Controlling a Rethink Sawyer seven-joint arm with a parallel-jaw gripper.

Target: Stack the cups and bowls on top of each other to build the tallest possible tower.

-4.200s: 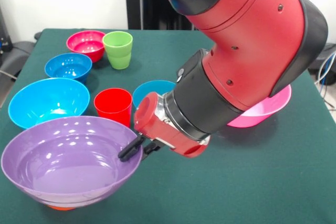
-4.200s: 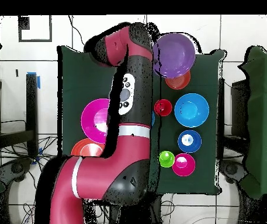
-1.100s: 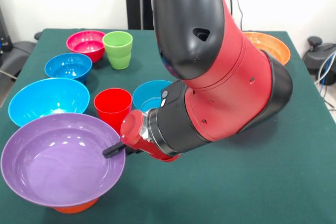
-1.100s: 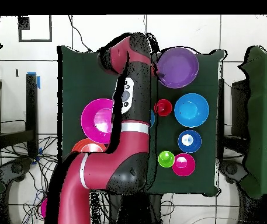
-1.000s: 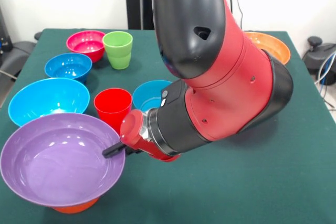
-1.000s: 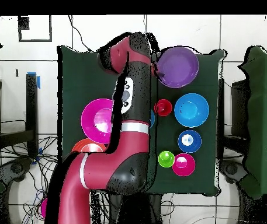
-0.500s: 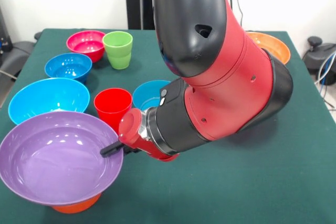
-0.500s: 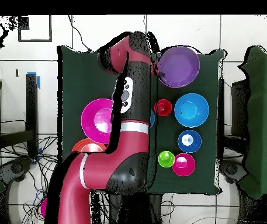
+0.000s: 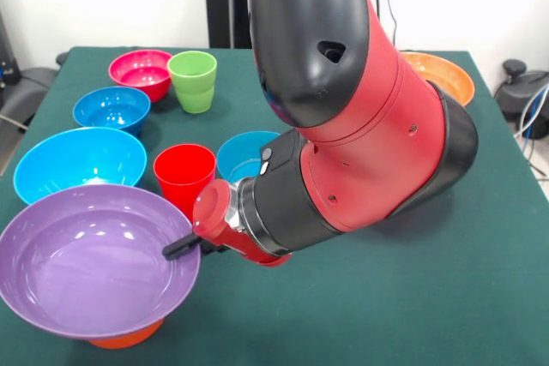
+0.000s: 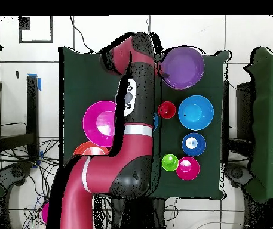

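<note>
Currently the end effector (image 9: 176,248) is pinching the rim of the purple bowl (image 9: 86,263), black fingers (image 9: 182,245) clamped over the edge nearest the wrist. In the front view the bowl hangs out to the left of the end effector, mouth up, tilted a little toward the camera. Directly under the bowl, an orange bowl (image 9: 120,337) shows at its lower edge; whether the two touch, cannot tell. The arm (image 9: 343,126) rises up and to the right from the end effector.

Just behind the end effector: the red cup (image 9: 184,173), upright, mouth up, long axis vertical. Beside it on the arm's side, a small blue bowl (image 9: 244,153), partly hidden by the wrist.

Further back and left of the end effector: the large light blue bowl (image 9: 79,163), its near edge just behind the purple rim. Beyond that, a smaller blue bowl (image 9: 111,109), then the magenta bowl (image 9: 140,72) and the green cup (image 9: 193,80) side by side, the cup upright, mouth up.

Far right of the end effector, behind the arm, a second orange bowl (image 9: 442,76) near the tabletop (image 9: 412,297) corner. The overhead view shows the hot-pink bowl (image 10: 98,122) on the far side of the arm from the end effector, alone, nothing nested in it, with the second orange bowl just beside it.
</note>
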